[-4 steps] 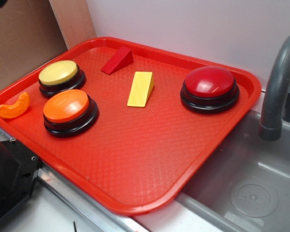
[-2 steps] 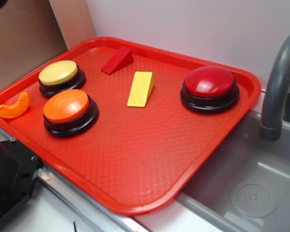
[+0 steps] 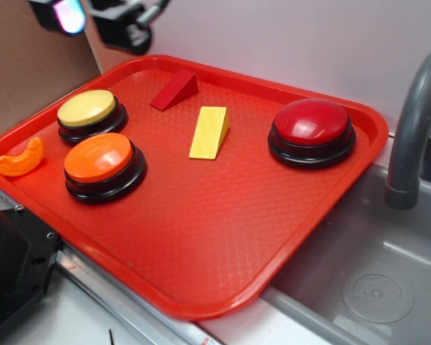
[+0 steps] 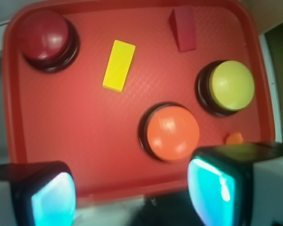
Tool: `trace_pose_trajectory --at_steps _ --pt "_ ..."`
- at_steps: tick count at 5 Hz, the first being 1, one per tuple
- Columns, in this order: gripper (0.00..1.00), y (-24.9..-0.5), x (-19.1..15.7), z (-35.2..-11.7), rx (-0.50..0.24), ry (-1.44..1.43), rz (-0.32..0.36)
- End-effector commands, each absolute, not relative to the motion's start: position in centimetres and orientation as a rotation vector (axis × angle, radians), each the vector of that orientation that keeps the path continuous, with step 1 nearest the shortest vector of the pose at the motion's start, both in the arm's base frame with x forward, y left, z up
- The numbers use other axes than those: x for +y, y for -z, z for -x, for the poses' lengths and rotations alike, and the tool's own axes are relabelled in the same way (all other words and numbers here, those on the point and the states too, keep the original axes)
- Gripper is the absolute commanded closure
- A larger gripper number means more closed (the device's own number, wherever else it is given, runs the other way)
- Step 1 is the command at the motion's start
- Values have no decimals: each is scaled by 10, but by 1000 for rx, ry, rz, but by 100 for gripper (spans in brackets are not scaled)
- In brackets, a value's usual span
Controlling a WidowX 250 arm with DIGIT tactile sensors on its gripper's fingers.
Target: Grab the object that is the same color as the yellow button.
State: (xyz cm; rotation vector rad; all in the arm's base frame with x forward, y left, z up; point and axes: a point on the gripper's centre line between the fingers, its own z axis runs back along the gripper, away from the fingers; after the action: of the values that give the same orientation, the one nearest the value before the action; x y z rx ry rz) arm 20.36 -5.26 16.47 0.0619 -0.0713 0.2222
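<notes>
The gripper is seen high above the red tray, near its far left corner in the exterior view; its two fingers are spread wide apart, with nothing held between them and nothing touched; in the wrist view the cyan-lit pads are seen at the bottom left and bottom right, with open tray surface between them; only a small part of the arm's end is shown at the top left of the exterior view, so the rest of the arm's pose cannot be told.

The yellow wedge block is lying on the tray, near its middle and toward the far side, well apart from the gripper; it is set between the yellow button on the left and the red button on the right; the dark red wedge is placed just behind it, near the far rim; the orange button is placed just in front of the yellow button, almost touching it; the orange crescent piece is resting at the tray's left edge; a grey faucet and a grey sink are seen to the right of the tray.
</notes>
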Motion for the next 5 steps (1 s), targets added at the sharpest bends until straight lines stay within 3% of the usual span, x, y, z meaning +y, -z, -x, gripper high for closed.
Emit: trace_pose_trajectory --at_steps 1,2,3,5 --pt "0 -133 -15 -244 -205 -444 20" --pt "0 -117 -1 -250 -213 -458 29" --pt "0 -78 0 -262 -151 -444 47" --pt "0 -41 -22 -269 -65 -439 76"
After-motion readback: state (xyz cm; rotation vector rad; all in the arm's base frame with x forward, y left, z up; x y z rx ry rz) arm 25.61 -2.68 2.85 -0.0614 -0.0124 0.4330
